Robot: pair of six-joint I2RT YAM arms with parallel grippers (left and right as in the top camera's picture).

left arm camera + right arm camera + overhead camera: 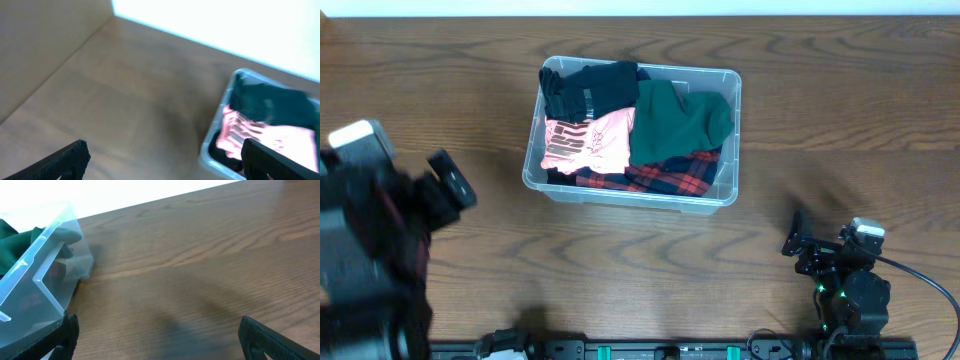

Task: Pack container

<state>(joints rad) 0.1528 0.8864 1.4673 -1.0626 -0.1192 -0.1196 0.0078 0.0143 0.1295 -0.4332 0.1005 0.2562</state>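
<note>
The clear plastic container stands at the middle of the table. It holds a black garment, a pink printed garment, a dark green garment and a red plaid garment. It also shows in the left wrist view and in the right wrist view. My left gripper is open and empty over bare table left of the container; overhead it is a blur. My right gripper is open and empty, low at the front right.
The wooden table runs to a pale wall along the back edge. A black rail lies along the front edge. A cable trails from the right arm.
</note>
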